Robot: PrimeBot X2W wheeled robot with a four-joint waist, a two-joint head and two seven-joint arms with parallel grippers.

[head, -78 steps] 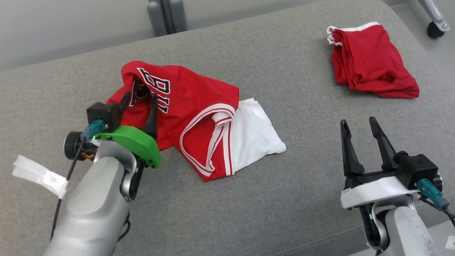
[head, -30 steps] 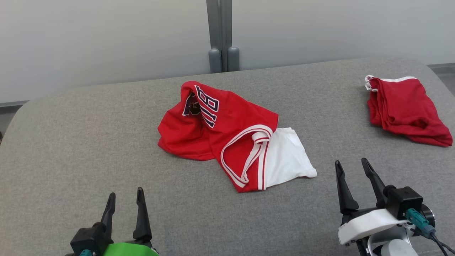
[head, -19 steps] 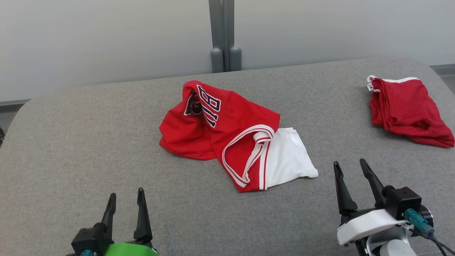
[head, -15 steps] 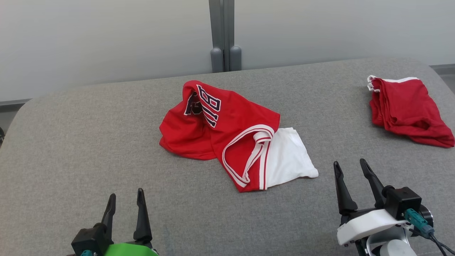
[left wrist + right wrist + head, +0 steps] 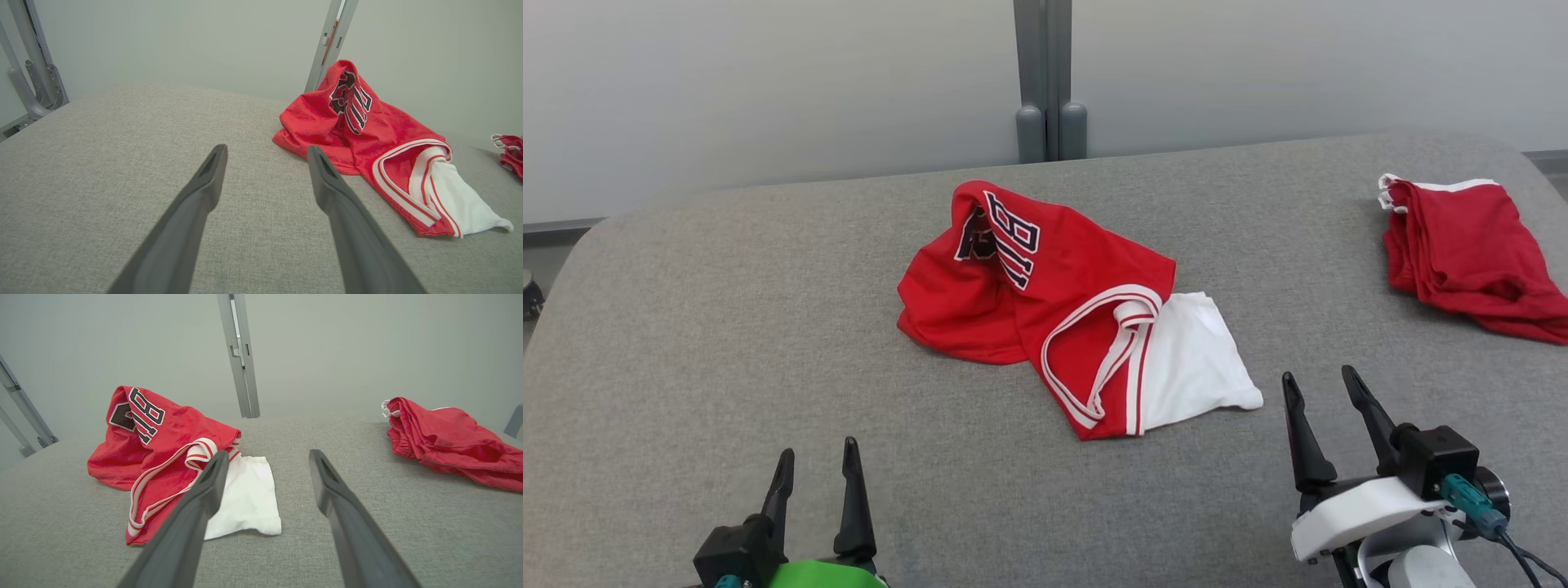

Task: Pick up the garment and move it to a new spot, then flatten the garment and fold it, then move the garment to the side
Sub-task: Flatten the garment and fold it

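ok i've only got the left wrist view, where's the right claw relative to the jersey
observer: right claw is open, just right of the jersey's white end, with a gap between them.
operator: and that red scrap at my right edge
observer: a second red garment, loosely folded, on the grey cushion's far right, apart from the jersey.
operator: which claw is closer to the jersey
observer: the right one; the left claw, also open, sits farther from it.

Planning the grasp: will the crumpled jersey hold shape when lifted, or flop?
Likely floppy: the jersey lies in soft folds and creases. Probably light: the cloth looks thin. One pinch may lift a single layer, since layers overlap loosely.
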